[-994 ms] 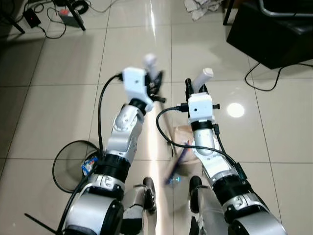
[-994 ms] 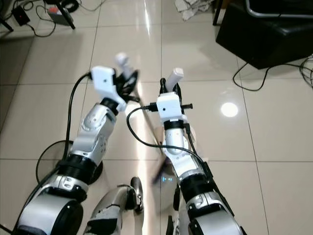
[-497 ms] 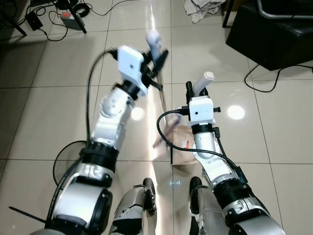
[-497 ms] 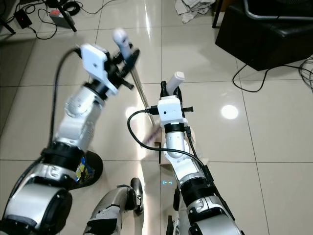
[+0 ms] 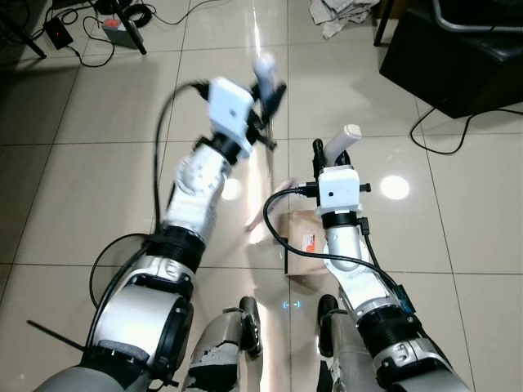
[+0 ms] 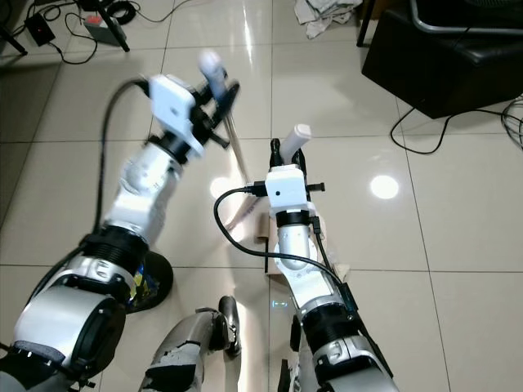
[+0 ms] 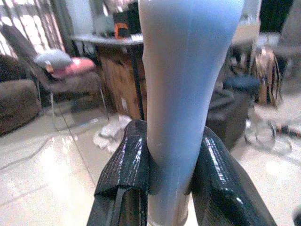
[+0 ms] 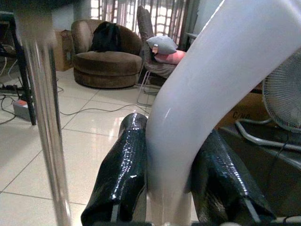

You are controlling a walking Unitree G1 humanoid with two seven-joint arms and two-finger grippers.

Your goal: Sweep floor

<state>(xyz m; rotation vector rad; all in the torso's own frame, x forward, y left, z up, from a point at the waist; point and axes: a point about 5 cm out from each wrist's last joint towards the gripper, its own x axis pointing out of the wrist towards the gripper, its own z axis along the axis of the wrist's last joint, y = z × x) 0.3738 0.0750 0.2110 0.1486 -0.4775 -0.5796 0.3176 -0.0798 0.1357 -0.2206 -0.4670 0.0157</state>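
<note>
My left gripper (image 7: 171, 186) clamped on the broom handle (image 7: 181, 84), raised forward over the tiled floor (image 5: 98, 155), brush end blurred near my feet; my right gripper (image 8: 164, 188) clamped on the white dustpan handle (image 8: 197, 99), dustpan (image 5: 306, 245) low beside it

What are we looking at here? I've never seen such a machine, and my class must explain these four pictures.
It is a humanoid robot sweeping. Two wide pictures come from cameras in its head, looking down its silver arms at the tiled floor. Two close pictures come from wrist cameras. The left hand is shut on a broom. The right hand is shut on a white curved handle, apparently of the beige dustpan below. Cables lie farther off.
</note>
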